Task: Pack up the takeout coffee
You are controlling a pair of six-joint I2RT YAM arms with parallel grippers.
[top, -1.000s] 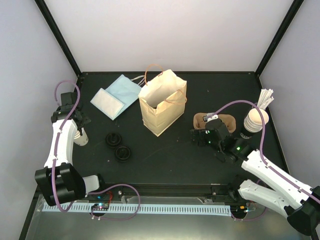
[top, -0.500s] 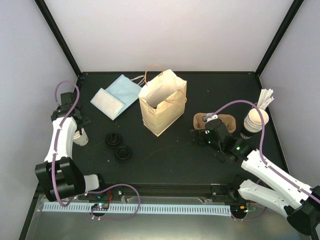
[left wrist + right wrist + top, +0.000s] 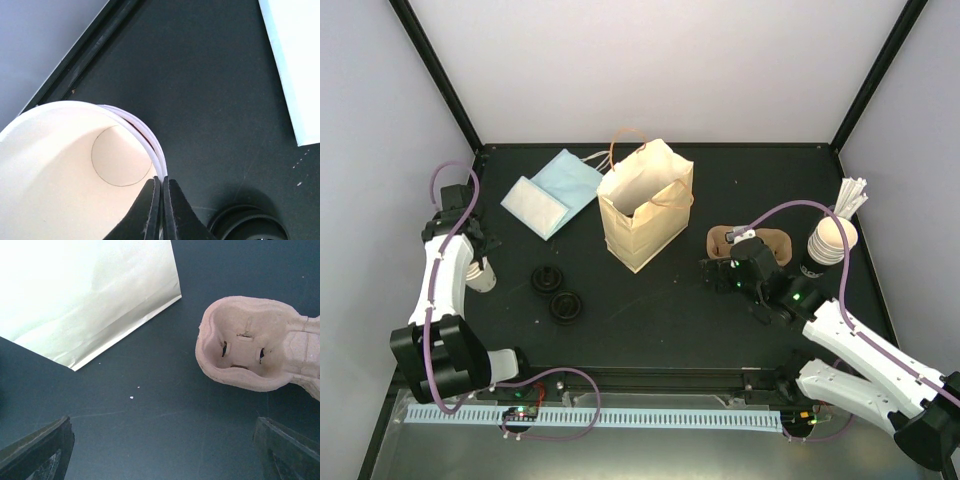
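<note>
Cup (image 3: 50, 160) rim is pinched by closed left tool (image 3: 161, 200), presumably for lifting; right tool (image 3: 160, 440) is spread wide, empty, beside carrier (image 3: 250, 345).

In the overhead view the left arm (image 3: 438, 285) covers part of the cream-beige round paper cup (image 3: 482, 277) by the left edge of the table (image 3: 660, 305), and any contact there is too small to tell. The left wrist view cuts that cup off at left and bottom, the round black plastic lid (image 3: 248, 226) at the bottom, and the flat white packet (image 3: 295, 65) at top and right. The right wrist view crops the tan paper bag (image 3: 90, 295) at top and left and the brown moulded pulp carrier (image 3: 255, 345) at right, and shows only the tips of the right gripper's (image 3: 161, 447) black fingers (image 3: 35, 450) in the bottom corners.
</note>
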